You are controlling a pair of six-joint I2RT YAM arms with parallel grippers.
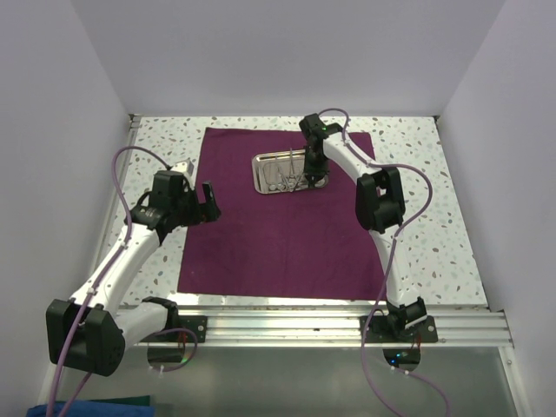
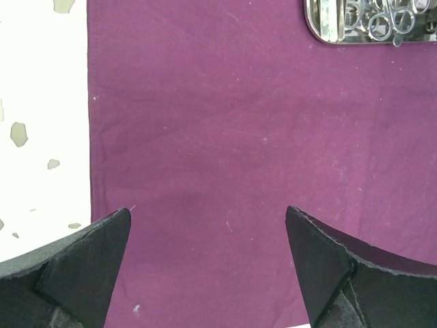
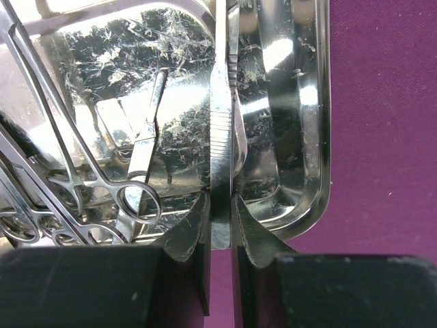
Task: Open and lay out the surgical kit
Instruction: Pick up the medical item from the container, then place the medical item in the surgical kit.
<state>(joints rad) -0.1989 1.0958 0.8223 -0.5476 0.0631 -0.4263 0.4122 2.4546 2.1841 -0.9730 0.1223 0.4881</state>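
Observation:
The dark purple cloth wrap (image 1: 278,234) lies spread flat on the table. The small steel tray (image 1: 261,162) sits on its far middle part and holds several silver instruments. My right gripper (image 1: 311,179) is over the tray's right end. In the right wrist view it (image 3: 222,205) is shut on the end of a flat ridged tweezers (image 3: 222,130) that reaches across the tray (image 3: 315,102). Ring-handled forceps (image 3: 138,202) and a flat-handled instrument (image 3: 147,137) lie to the left of it. My left gripper (image 1: 207,201) is open and empty over the cloth's left part (image 2: 225,137).
The speckled table top (image 1: 417,217) shows around the cloth, with white walls on three sides. The cloth's left edge and bare table (image 2: 41,102) show in the left wrist view, with the tray's corner (image 2: 328,33) at the top right. A metal rail (image 1: 330,326) runs along the near edge.

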